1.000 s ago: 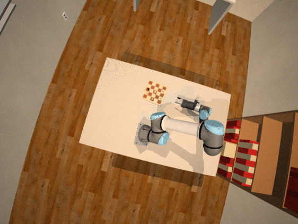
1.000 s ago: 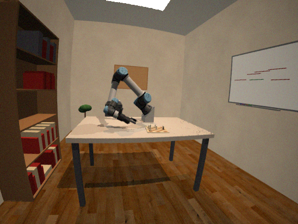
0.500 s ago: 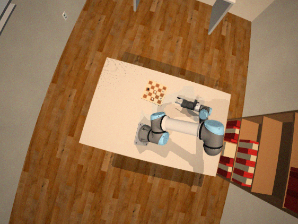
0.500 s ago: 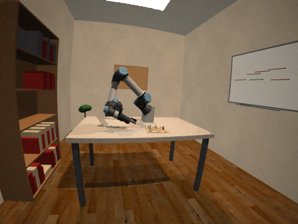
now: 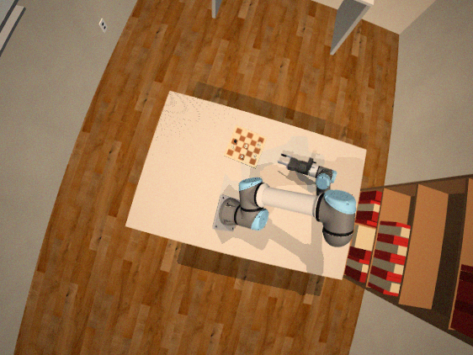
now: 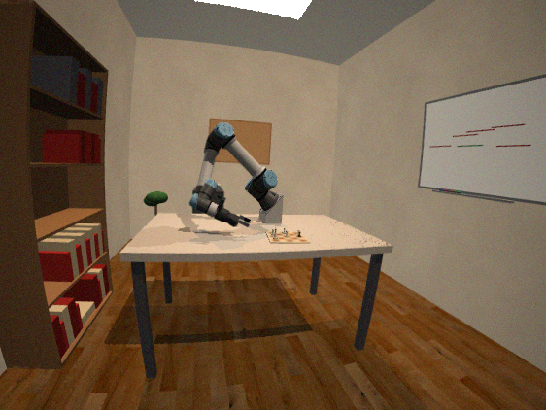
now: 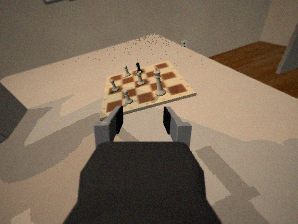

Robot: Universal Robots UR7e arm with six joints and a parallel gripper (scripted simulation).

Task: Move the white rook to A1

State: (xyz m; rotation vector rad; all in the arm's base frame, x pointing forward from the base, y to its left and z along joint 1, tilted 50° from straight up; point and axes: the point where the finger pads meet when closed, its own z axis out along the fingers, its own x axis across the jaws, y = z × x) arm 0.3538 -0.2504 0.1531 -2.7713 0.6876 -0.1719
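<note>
The small chessboard [image 7: 147, 90] lies on the pale table, ahead of my gripper in the wrist view. Several white pieces stand upright on it, the tallest [image 7: 159, 82] at the near right, and one black piece [image 7: 138, 67] stands at the far side. I cannot tell which white piece is the rook at this size. My gripper [image 7: 143, 114] is open and empty, low over the table, a short way from the board's near edge. From above, the gripper [image 5: 283, 159] is to the right of the board [image 5: 243, 148]. The side view shows the gripper [image 6: 245, 222] left of the board [image 6: 290, 236].
The arm's base [image 5: 227, 214] is bolted to the table near its front edge. A bookshelf [image 5: 404, 240] stands off the table's right end. A small green plant [image 6: 155, 197] shows behind the table's far left corner.
</note>
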